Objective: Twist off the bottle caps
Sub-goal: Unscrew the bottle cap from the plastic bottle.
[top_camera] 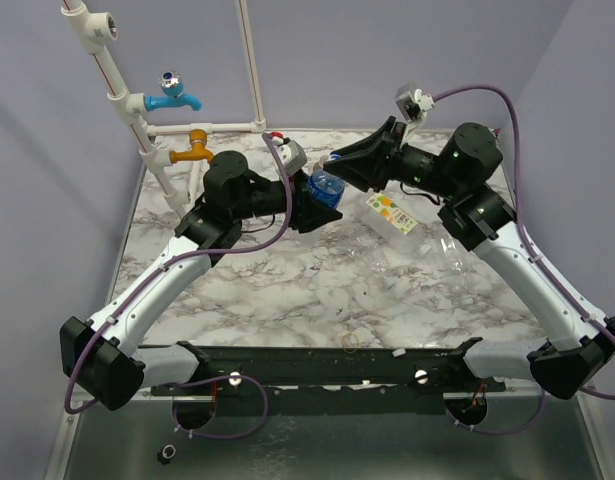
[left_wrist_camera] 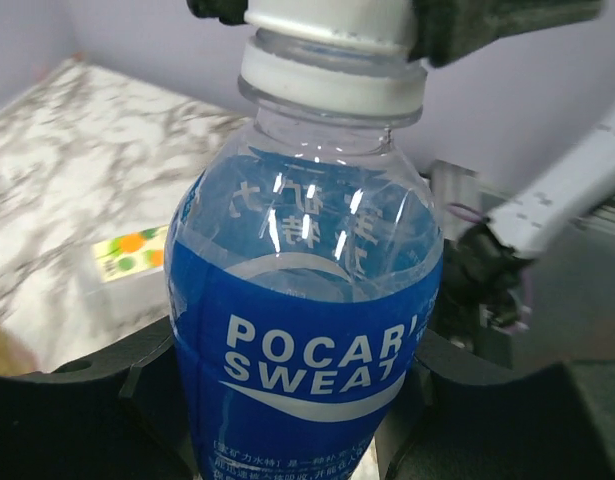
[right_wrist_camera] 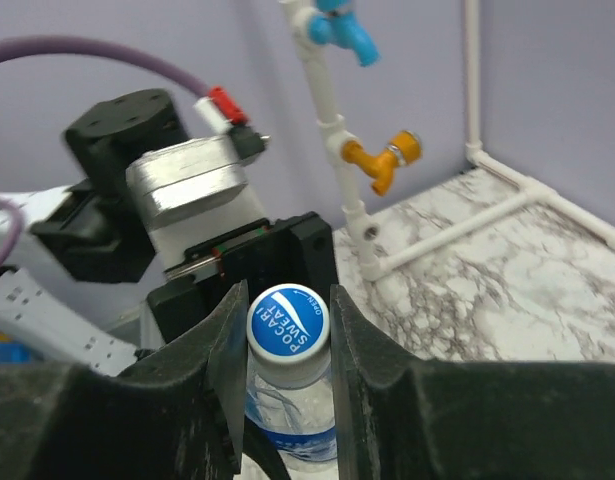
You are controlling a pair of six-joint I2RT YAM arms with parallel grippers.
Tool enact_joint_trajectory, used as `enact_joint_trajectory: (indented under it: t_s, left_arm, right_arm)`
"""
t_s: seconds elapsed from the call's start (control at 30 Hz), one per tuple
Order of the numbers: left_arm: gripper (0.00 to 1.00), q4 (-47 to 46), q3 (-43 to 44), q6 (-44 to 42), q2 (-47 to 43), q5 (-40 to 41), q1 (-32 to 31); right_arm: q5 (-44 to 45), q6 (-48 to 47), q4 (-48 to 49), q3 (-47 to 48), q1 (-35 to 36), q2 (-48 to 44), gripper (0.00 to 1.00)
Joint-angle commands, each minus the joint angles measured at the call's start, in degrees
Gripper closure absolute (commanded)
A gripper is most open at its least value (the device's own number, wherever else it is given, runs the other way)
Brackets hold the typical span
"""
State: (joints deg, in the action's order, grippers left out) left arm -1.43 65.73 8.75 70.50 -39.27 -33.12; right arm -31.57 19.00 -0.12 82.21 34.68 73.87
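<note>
We saw the blue-labelled bottle [left_wrist_camera: 305, 330], clear above its label, raised over the table's [top_camera: 287, 285] far side, clamped in the left gripper [left_wrist_camera: 302, 410]. The right gripper [right_wrist_camera: 287, 345] pinched its blue-and-white cap [right_wrist_camera: 288, 320]. We couldn't tell its contents.

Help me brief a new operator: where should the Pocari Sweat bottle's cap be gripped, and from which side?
Grip the cap by its round side wall, coming from the side, across the neck, a finger on each side, as the right gripper does. Its flat top faces up, and the left gripper clamps the Pocari Sweat bottle at its label.
</note>
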Motion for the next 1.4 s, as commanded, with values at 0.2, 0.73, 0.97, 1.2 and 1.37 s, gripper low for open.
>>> enact_joint_trajectory:
  t_s: [0.2, 0.73, 0.97, 1.2, 1.37]
  left_arm:
    - [0.94, -2.4, 2.3, 8.9, -0.6, -29.6, -0.5]
    - [0.95, 1.2, -1.7, -7.5, -0.8, 3.8, -0.5]
    - [0.96, 0.8, -2.3, -10.5, -0.2, 12.3, -0.6]
    - [0.96, 0.0, -2.8, -10.3, -0.2, 14.3, -0.6]
    - [0.97, -0.5, -2.7, -9.6, 0.2, 14.8, -0.6]
  right_arm:
    - [-36.1, -1.5, 10.0, -1.7, 0.9, -3.2, 0.99]
    - [6.7, 2.2, 2.8, 1.6, 0.9, -2.3, 0.15]
    - [12.2, 4.7, -6.2, 6.6, 1.0, 4.3, 0.23]
    - [12.1, 5.0, -6.2, 6.2, 1.1, 5.3, 0.32]
    - [11.1, 5.7, -5.2, 4.9, 1.1, 5.5, 0.39]
